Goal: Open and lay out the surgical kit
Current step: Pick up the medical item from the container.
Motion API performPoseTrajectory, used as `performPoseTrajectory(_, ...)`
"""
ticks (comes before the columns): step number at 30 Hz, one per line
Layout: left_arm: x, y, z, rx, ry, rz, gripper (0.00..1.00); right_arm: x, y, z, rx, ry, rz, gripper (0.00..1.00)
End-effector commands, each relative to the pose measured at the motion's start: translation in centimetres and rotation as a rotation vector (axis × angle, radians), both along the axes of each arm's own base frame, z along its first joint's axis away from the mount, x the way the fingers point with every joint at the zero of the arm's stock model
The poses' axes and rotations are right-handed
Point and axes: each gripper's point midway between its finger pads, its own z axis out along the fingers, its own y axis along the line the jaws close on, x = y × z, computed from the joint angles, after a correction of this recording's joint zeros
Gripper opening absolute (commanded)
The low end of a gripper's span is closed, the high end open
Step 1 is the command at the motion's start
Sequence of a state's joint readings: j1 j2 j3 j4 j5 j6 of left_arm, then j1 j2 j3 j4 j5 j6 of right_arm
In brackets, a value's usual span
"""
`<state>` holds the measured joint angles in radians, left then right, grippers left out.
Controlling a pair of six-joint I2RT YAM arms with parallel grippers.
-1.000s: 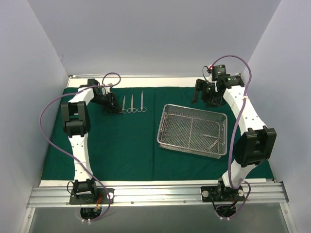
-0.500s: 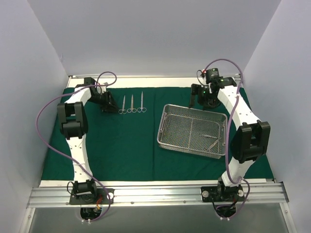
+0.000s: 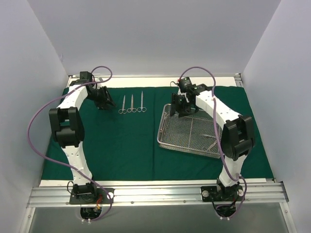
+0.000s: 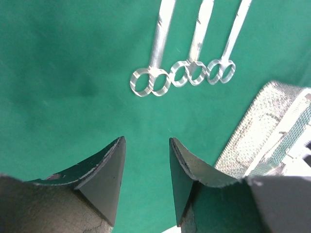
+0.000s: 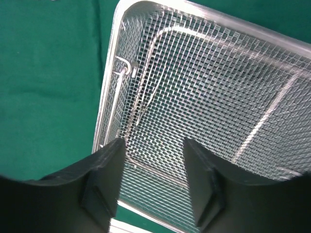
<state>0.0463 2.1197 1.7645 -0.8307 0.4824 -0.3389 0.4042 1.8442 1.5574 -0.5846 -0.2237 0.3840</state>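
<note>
Neatly parallel, three scissors (image 3: 132, 104), tips far, rings near, on green drape (image 3: 121, 145).

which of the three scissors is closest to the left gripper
The leftmost scissors in the row, beside the left gripper; the other two lie farther toward the mesh tray.

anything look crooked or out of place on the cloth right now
The mesh tray sits slightly askew to the green cloth, and an instrument lies loose in it, apart from the three scissors lined up neatly.
</note>
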Motion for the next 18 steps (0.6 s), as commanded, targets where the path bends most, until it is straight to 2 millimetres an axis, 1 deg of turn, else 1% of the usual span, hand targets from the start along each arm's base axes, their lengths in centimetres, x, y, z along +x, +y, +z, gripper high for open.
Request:
performPoseTrajectory(1, -0.5, -1.4, 4.8, -0.019, -0.105, 0.002, 0.5, -0.9, -0.3, -1.8, -0.015, 0.047, -0.116, 0.45)
performPoseTrajectory(2, -0.7, -1.5, 5.3, -0.023, -0.112, 0.0, 0.49, -1.1, -0.2, -2.2, -0.01, 0.053, -0.144, 0.4)
performPoseTrajectory(3, -1.0, -1.6, 6.5, -0.028, -0.134, -0.002, 0.49, -1.7, 0.0, -2.8, -0.013, 0.066, -0.143, 0.4)
performPoseTrajectory(5, -2.0, -1.9, 7.1, -0.048, -0.134, -0.004, 0.49, -2.1, 0.9, -3.3, 0.002, 0.074, -0.147, 0.4)
performPoseTrajectory(6, -2.6, -2.1, 8.5, -0.055, -0.162, -0.006, 0.49, -2.2, 1.3, -3.5, 0.008, 0.076, -0.144, 0.4)
performPoseTrajectory(7, -3.0, -2.2, 8.9, -0.061, -0.164, -0.006, 0.49, -2.8, 2.2, -3.8, 0.01, 0.082, -0.124, 0.41)
performPoseTrajectory(8, -3.6, -2.3, 8.7, -0.062, -0.156, -0.008, 0.49, -2.8, 2.8, -3.9, 0.017, 0.079, -0.125, 0.41)
performPoseTrajectory(9, -4.1, -2.3, 9.5, -0.064, -0.172, -0.009, 0.49, -2.9, 3.2, -4.1, 0.018, 0.08, -0.122, 0.41)
performPoseTrajectory(10, -4.4, -2.4, 9.7, -0.066, -0.173, -0.008, 0.49, -3.1, 3.8, -4.5, 0.02, 0.086, -0.114, 0.41)
performPoseTrajectory(11, -5.0, -2.3, 9.2, -0.067, -0.16, -0.006, 0.49, -3.2, 4.2, -4.6, 0.023, 0.089, -0.114, 0.41)
performPoseTrajectory(12, -5.3, -2.3, 9.7, -0.068, -0.172, -0.004, 0.49, -3.2, 4.4, -4.7, 0.027, 0.092, -0.121, 0.41)
performPoseTrajectory(13, -5.4, -2.3, 9.7, -0.069, -0.18, -0.004, 0.49, -3.4, 4.9, -4.7, 0.025, 0.09, -0.115, 0.41)
performPoseTrajectory(15, -5.9, -2.4, 9.6, -0.075, -0.179, -0.007, 0.49, -3.4, 5.1, -5.0, 0.012, 0.092, -0.124, 0.41)
performPoseTrajectory(16, -6.0, -2.5, 9.6, -0.077, -0.179, -0.011, 0.49, -3.8, 4.9, -5.6, -0.007, 0.114, -0.13, 0.4)
performPoseTrajectory(17, -6.2, -2.5, 9.7, -0.078, -0.18, -0.012, 0.49, -4.0, 5.0, -5.7, -0.017, 0.116, -0.134, 0.34)
performPoseTrajectory(18, -6.2, -2.5, 9.8, -0.077, -0.185, -0.013, 0.49, -4.1, 4.9, -5.9, -0.027, 0.116, -0.138, 0.3)
